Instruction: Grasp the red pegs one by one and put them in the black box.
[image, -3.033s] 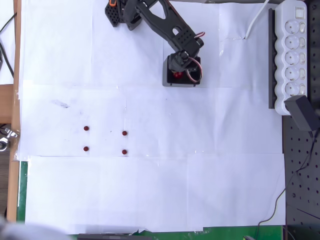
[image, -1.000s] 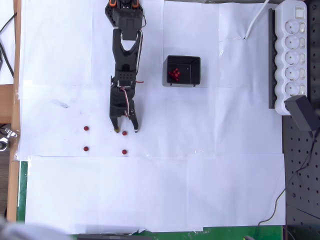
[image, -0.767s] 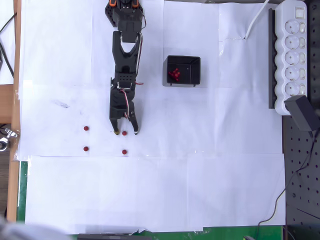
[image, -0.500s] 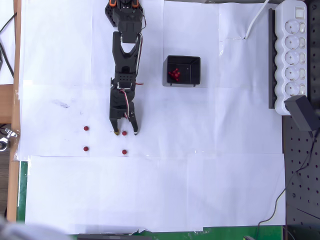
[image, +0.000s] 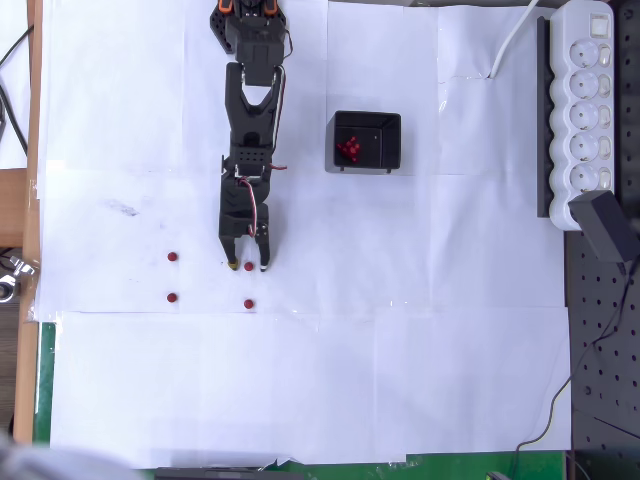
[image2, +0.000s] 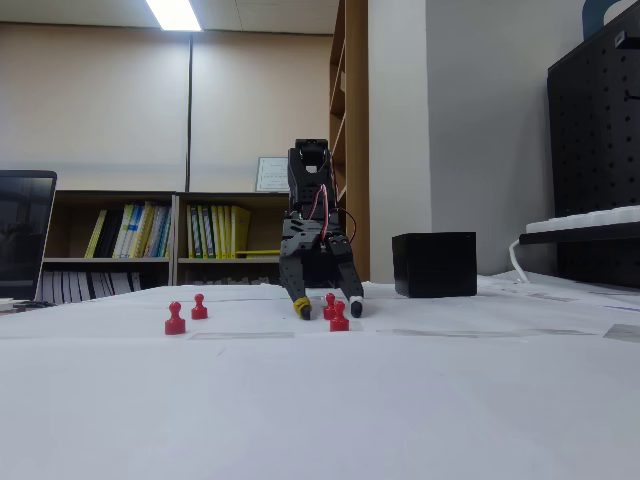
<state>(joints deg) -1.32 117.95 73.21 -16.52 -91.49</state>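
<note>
The small dark-red peg (image: 248, 266) being worked on sits on the white paper sheet (image: 330, 380) well away from the small black rectangular plastic box (image: 365, 142), toward the lower left of it in the overhead view. In the fixed view this peg (image2: 328, 306) stands upright, knob on top and wider foot on the paper, so its long axis is vertical; from above it reads as a round dot with no heading.

The black two-finger gripper (image: 247, 266) is down at the paper with one fingertip on either side of that peg. The fingers are spread, the gap at least about twice as wide as the peg, and neither pad touches it.

Three more red pegs stand on the sheet: one (image: 248, 303) just beyond the gripper on the side away from the box, and two (image: 172, 257) (image: 172, 298) further left of it, also upright in the fixed view. A cluster of red pegs (image: 349, 149) already lies inside the box.

The step in hand looks like the grasp of the next peg. The move ahead calls for pinching the peg's stem without tipping it, lifting straight up, and then carrying it over to the box's open top.
</note>
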